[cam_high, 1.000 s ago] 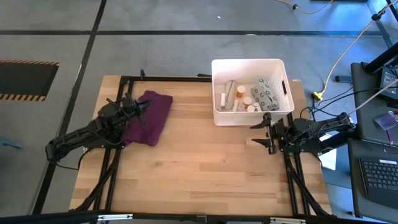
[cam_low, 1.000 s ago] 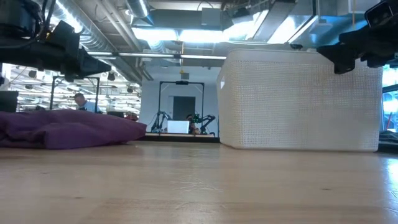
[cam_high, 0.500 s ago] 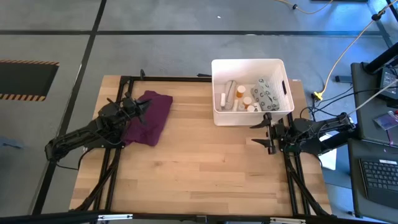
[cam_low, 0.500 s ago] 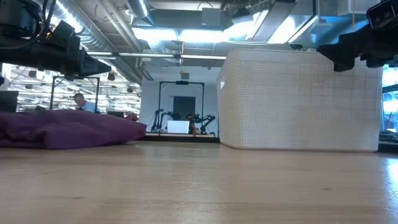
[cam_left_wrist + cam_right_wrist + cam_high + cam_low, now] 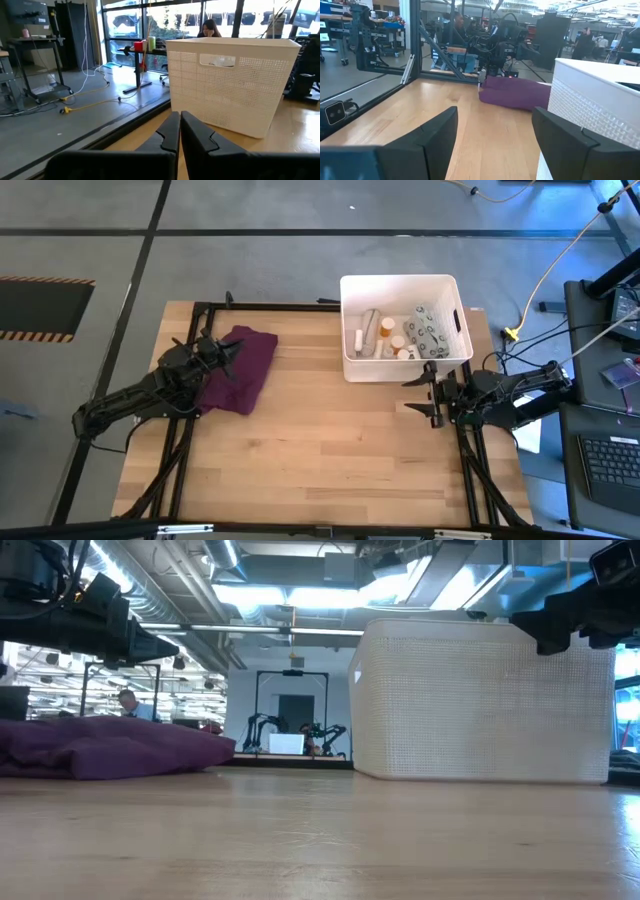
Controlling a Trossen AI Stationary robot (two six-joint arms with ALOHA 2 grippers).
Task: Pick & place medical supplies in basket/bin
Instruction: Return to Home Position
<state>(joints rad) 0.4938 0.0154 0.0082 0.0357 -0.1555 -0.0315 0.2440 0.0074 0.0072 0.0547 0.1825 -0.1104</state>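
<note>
High view — white bin [image 5: 400, 279] on the far part of the table [image 5: 300, 450], holding the medical supplies [image 5: 398, 340], among them a grey patterned pouch [image 5: 428, 330]; none lies on the wood outside it. The right gripper [image 5: 421, 396] hangs near the bin's front corner, the bin just to one side of its fingertips, fingers spread wide with nothing between them. The left gripper [image 5: 232, 351] is above a purple cloth [image 5: 245, 370], fingertips over the cloth and pointing across the table toward the bin, which is well apart from them. Low view — bin wall [image 5: 485, 700] stands flat on the table; the right gripper [image 5: 560, 628] is up beside its top edge, not touching; the left gripper [image 5: 150, 643] is above the cloth [image 5: 110, 748], clear of it; a person [image 5: 128, 703] sits far off in the room. Left wrist view — the two fingers [image 5: 170, 134] are pressed together, gripping nothing; the bin [image 5: 230, 85] stands ahead of the tips, apart from them. Right wrist view — fingers [image 5: 437, 137] held far apart, empty; wood between them, the cloth [image 5: 517, 95] well ahead of the tips, the bin's wall [image 5: 595, 100] close beside one finger.
</note>
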